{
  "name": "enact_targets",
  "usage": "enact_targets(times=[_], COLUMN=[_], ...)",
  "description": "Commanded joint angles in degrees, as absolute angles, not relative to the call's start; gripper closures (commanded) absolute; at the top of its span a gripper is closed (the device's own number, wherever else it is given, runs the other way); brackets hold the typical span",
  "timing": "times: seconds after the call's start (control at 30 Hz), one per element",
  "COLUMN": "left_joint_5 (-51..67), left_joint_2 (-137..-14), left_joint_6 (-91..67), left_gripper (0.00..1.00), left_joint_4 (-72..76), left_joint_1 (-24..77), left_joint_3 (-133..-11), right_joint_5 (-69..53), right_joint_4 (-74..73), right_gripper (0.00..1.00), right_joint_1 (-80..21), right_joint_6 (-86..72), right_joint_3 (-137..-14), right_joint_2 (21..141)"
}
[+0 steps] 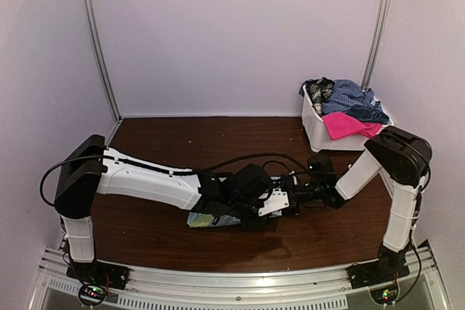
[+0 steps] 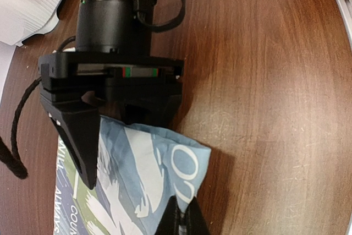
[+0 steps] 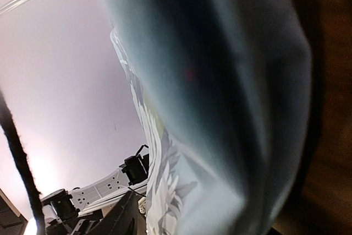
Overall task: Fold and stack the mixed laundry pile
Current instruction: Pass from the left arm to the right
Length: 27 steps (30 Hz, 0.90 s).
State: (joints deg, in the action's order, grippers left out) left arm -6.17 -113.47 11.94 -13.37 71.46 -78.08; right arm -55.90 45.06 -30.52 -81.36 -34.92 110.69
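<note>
T-shirt [image 2: 137, 185] on dark wood table [image 2: 264, 81], pale walls [image 1: 232, 34]; left tool [image 2: 180, 213] clamps it, right tool [image 2: 124, 149] apart.

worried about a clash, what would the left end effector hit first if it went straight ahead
Likely the light blue T-shirt at its tips, then the right end effector facing it; depth is unclear.

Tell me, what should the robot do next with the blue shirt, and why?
Probably finish closing the right gripper on the light blue T-shirt: its jaws stand apart around the shirt's edge, while the left gripper is shut on another edge.
</note>
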Motion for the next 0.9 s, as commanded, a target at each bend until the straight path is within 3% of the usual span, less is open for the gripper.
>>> enact_targets(times=[0.0,0.2,0.37,0.43,0.63,0.87], left_joint_5=[-4.9,-4.4,-5.1,-6.0,-10.0,-11.7], left_joint_2=[-110.7,-110.2,-109.6,-109.1,-103.5,-90.4], left_joint_6=[12.2,12.7,12.5,12.1,5.9,-8.1], left_gripper=[1.00,1.00,0.99,0.88,0.40,0.24], left_joint_4=[-10.4,-10.4,-10.6,-10.4,-11.5,-11.4], left_joint_1=[71.3,71.3,71.3,71.2,70.1,61.9], left_joint_3=[-77.3,-76.3,-75.7,-75.5,-72.5,-62.3], right_joint_5=[-55.1,-55.2,-54.9,-54.8,-53.4,-48.5], right_joint_4=[45.3,45.2,43.2,39.5,18.1,-11.2], right_gripper=[0.49,0.63,0.91,1.00,1.00,1.00], right_joint_1=[-31.0,-30.7,-30.6,-30.4,-29.4,-26.8], right_joint_6=[-80.5,-79.7,-77.9,-74.9,-59.1,-39.1], right_joint_3=[-37.9,-39.9,-41.1,-42.4,-50.2,-63.2], right_joint_2=[114.7,117.9,118.0,117.1,112.6,108.2])
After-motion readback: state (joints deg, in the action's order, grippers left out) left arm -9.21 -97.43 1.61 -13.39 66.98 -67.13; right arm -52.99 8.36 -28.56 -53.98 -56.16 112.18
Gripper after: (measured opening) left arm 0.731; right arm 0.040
